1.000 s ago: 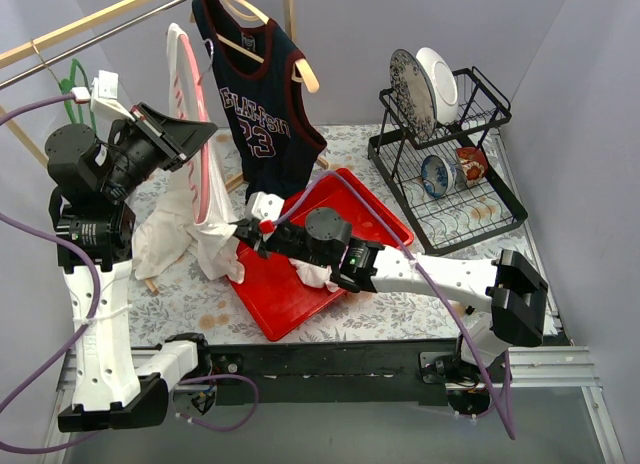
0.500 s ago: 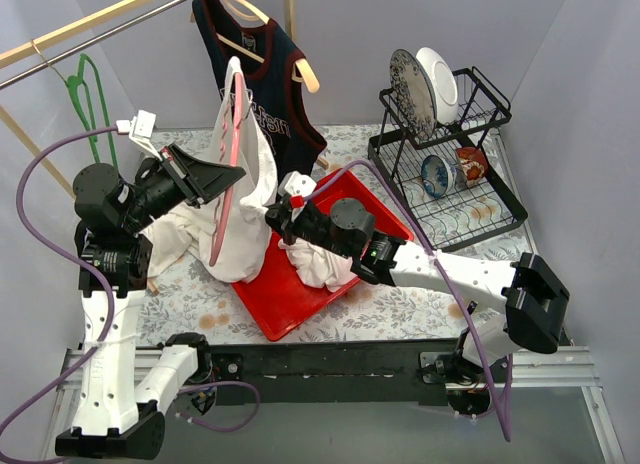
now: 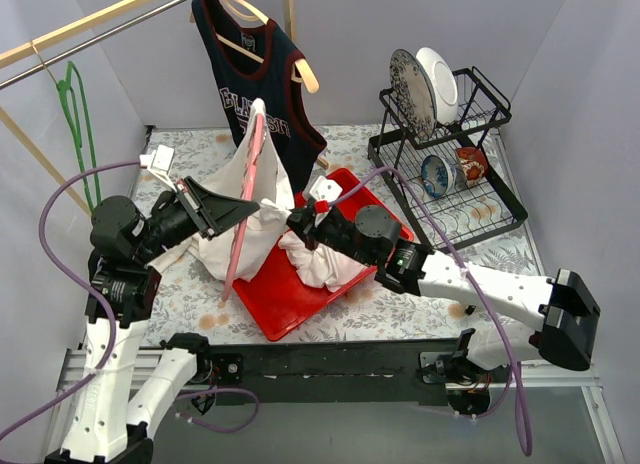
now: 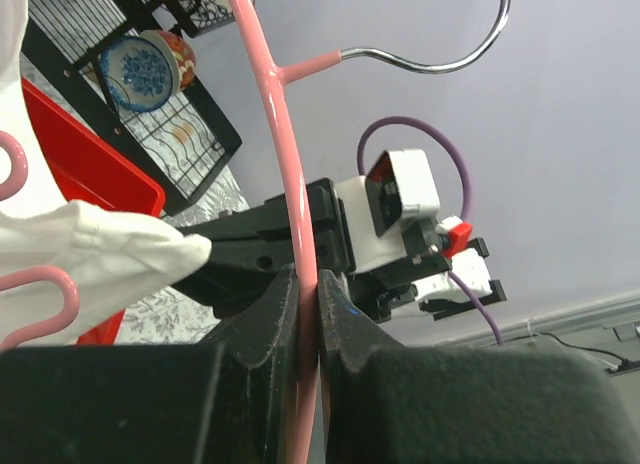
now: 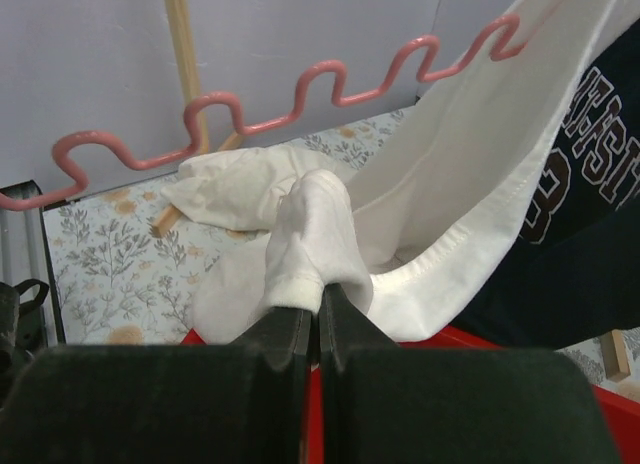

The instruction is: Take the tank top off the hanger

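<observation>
Two grippers, one white tank top, one pink hanger.
Left gripper is clamped on the hanger's bar. Right gripper pinches a bunched fold of the tank top; the remaining cloth stretches above it to the hanger.

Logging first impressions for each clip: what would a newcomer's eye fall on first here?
The white tank top stretched between the two arms at mid-table. The left claw clamps the pink hanger, and the right claw pinches a fold of cloth over the red tray. Behind them hangs a navy jersey.
</observation>
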Robot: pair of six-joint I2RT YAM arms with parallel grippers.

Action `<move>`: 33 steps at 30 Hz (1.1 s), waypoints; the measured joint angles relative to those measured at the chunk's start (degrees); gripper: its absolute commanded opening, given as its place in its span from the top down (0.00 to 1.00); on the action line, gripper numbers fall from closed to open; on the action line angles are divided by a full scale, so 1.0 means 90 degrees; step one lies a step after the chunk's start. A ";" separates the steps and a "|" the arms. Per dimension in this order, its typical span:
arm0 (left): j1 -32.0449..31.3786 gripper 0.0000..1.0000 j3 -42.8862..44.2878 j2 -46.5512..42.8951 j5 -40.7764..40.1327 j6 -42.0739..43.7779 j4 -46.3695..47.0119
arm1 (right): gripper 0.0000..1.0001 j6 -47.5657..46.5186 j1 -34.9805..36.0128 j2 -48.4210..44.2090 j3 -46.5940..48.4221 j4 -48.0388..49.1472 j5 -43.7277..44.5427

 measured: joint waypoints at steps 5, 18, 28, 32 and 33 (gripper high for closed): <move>-0.0289 1.00 0.0277 -0.0386 -0.0306 0.0114 -0.0712 | 0.43 0.0032 -0.0002 -0.0325 -0.0148 -0.0299 0.0250; -0.0325 1.00 0.1139 -0.0797 -0.0102 0.0495 -0.2616 | 0.27 0.0221 -0.1020 -0.0182 0.0505 -0.0272 -0.0376; -0.0325 1.00 0.1248 -0.0814 0.0158 0.0583 -0.2956 | 0.22 0.0617 -0.1110 0.0690 0.0682 0.0015 -0.2176; -0.0325 1.00 0.1596 -0.0605 0.0321 0.0704 -0.3322 | 0.25 0.0685 -0.1115 0.1083 0.0877 0.0189 -0.2220; -0.0325 1.00 0.1741 -0.0525 0.0372 0.0736 -0.3405 | 0.28 0.0695 -0.1115 0.1197 0.0981 0.0236 -0.2212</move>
